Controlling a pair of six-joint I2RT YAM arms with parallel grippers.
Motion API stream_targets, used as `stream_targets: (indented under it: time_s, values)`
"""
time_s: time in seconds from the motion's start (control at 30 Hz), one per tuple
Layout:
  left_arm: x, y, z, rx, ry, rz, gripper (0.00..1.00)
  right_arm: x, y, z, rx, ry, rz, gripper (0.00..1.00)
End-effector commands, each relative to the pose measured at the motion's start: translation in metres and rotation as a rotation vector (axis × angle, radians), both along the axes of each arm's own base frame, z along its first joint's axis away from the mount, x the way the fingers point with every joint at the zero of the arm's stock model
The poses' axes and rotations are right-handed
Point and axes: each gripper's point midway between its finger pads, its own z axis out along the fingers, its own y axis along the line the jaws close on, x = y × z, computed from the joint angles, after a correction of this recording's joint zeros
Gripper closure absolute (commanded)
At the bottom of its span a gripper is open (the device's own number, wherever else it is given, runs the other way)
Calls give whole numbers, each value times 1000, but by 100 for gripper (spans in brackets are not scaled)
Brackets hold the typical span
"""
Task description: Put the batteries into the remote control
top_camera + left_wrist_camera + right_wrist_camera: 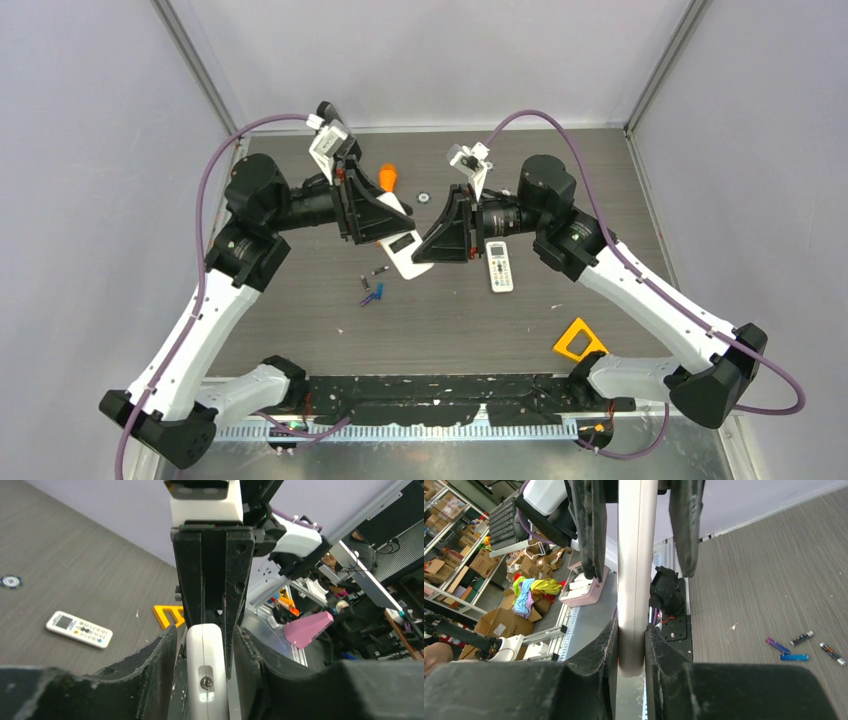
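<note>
Most of the white plastic remote control point(408, 264) is hidden between the two black grippers above the middle of the grey wood-grain table point(300, 330); one slab end shows a dark rectangular recess whose contents I cannot make out. The right gripper point(631, 645) pinches its thin edge, while the left gripper point(205, 650) straddles the other end, jaws spread with gaps either side. The batteries point(794, 657), four thin cylinders, lie loose left of the table's centre.
</note>
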Motion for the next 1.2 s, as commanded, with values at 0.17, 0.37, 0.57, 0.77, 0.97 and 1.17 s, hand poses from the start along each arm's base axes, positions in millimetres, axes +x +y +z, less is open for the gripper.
stream_targets:
  time_s: [0.17,0.37,0.57,0.77,0.97,1.17]
  values:
    - [-22,6,-21,75,22,-113,63,15,-7,10,6,-48,-50,95]
    - [-21,8,-20,71,29,-113,66,14,-9,6,-22,-51,-23,95]
    - [-15,4,-7,-19,41,-105,100,31,-8,8,-14,-48,-135,76]
    - [-2,9,19,-198,117,39,100,57,-15,37,197,16,-372,27]
    - [11,19,28,-317,176,162,100,82,-16,35,321,175,-563,28]
    - [22,28,22,-398,217,250,100,89,-18,34,357,224,-626,30]
